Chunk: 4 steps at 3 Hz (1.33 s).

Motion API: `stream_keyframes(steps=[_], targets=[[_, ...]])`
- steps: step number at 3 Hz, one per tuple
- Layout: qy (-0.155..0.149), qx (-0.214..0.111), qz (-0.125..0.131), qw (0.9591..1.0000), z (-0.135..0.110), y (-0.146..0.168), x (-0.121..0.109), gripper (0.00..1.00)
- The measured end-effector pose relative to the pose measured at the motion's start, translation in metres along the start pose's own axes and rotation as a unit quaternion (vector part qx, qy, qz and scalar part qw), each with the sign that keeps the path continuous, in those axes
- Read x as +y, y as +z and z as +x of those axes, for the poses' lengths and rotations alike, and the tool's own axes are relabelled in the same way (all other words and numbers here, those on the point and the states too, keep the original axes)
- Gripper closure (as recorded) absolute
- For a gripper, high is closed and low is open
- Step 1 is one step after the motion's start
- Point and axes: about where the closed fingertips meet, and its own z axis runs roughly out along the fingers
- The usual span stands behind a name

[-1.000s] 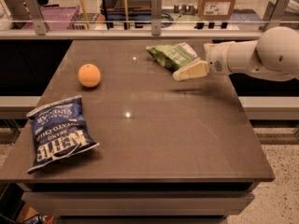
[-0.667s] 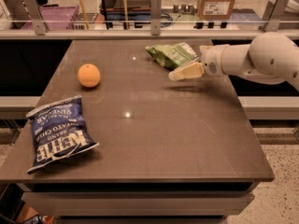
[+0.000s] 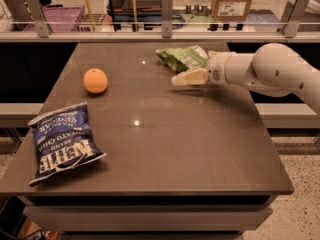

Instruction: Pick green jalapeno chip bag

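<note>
The green jalapeno chip bag [image 3: 183,57] lies crinkled on the far right part of the brown table [image 3: 165,149], close to the back edge. My gripper [image 3: 186,78] reaches in from the right on a white arm and sits around the right end of the bag, low over the table, its cream fingers pointing left. It holds nothing that I can see.
An orange [image 3: 95,80] sits on the left half of the table. A larger dark blue chip bag [image 3: 61,142] lies at the front left corner. A metal rail [image 3: 165,24] with posts runs behind the table, with boxes and shelves beyond it.
The gripper and arm have slid a little to the left around the right end of the green bag. The bags and the orange have not moved.
</note>
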Motion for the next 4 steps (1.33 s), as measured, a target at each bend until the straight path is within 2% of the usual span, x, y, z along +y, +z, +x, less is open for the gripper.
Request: stream_keyframes(steps=[1,2,4], targets=[[-0.003,-0.008,0.011,0.9999,-0.0054,0.011,0.0015,0.0],[-0.003,-0.009,0.011,0.9999,-0.0059,0.0129,0.0026,0.15],[-0.004,-0.009,0.007,0.9999,-0.0064,0.0166,0.0059,0.59]])
